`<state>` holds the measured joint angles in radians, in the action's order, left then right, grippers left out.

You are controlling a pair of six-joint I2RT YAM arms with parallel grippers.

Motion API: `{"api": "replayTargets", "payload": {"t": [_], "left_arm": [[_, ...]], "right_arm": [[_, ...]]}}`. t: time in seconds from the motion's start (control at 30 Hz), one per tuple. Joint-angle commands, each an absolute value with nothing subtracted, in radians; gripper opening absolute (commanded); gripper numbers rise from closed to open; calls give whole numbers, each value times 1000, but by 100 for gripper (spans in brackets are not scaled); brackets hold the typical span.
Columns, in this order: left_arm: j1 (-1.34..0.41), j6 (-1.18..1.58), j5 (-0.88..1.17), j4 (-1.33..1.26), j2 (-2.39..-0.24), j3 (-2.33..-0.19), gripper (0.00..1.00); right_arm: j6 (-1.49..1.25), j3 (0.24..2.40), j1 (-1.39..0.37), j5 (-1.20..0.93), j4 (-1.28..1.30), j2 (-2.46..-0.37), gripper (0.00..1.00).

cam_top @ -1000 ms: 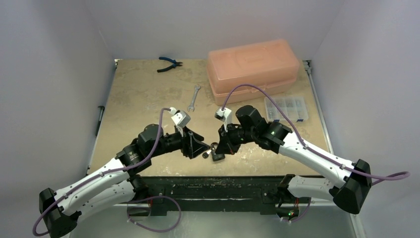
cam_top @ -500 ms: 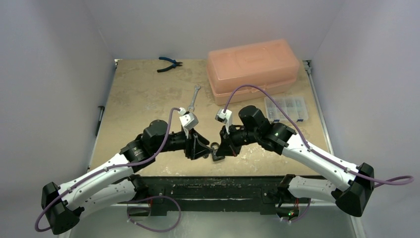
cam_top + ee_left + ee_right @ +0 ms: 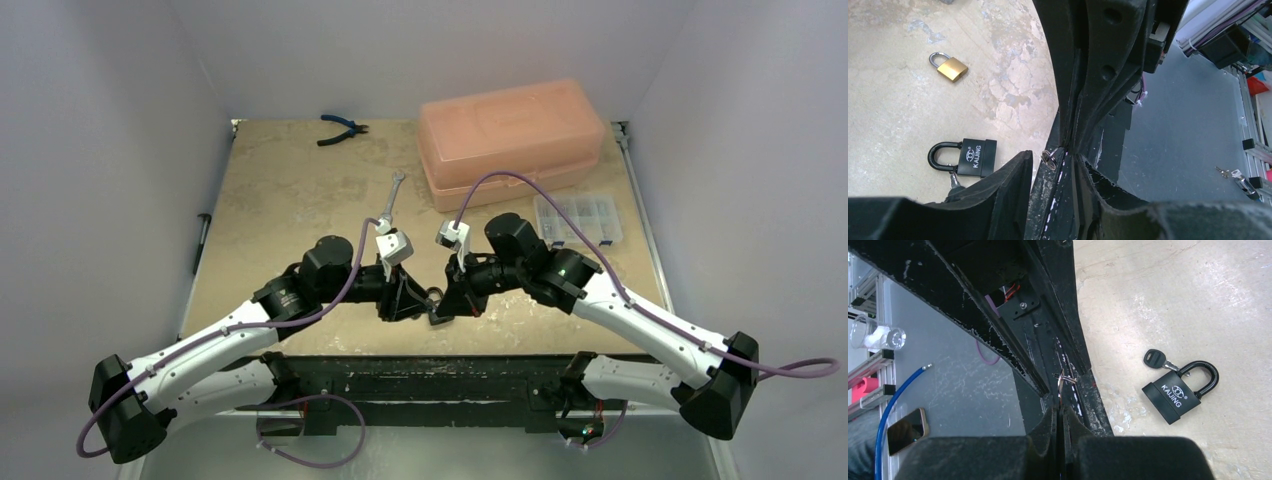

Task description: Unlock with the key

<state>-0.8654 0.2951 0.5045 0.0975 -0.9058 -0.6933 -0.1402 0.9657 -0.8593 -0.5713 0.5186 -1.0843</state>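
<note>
My right gripper is shut on a small metal key, whose split ring sticks out past the fingertips. My left gripper faces it tip to tip, jaws apart, with the right gripper's tips and the key ring between them. Its fingers do not touch the ring. A black KAIJING padlock lies shut on the table just beside the two grippers. A black-headed key rests against the padlock by its shackle.
A small brass padlock lies further out on the table. An orange plastic box, a clear parts organiser, a wrench and blue pliers sit toward the back. The table's dark front edge runs right under the grippers.
My left arm has moved right until its gripper meets the right one, and its jaws have narrowed. The right gripper has stayed shut on the key, almost in place.
</note>
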Motion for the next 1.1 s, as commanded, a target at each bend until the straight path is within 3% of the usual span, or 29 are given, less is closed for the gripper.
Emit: {"api": "replayTargets", "payload": {"t": [0.0,0.73,0.93,1.07], "left_arm": [[-867,270,536,71,-906,-735,31],[-867,282,546,40,-909,-730,36],[-867,284,553,43,-921,-730,31],[-867,285,549,56,-937,-736,21]], "right_arm": [[-123,974,-864,-595,500,-1058,0],[-122,946,-864,-620,487,-1073,0],[-124,943,-864,-617,479,-1075,0],[-130,940,-863,-609,462,-1070,0]]}}
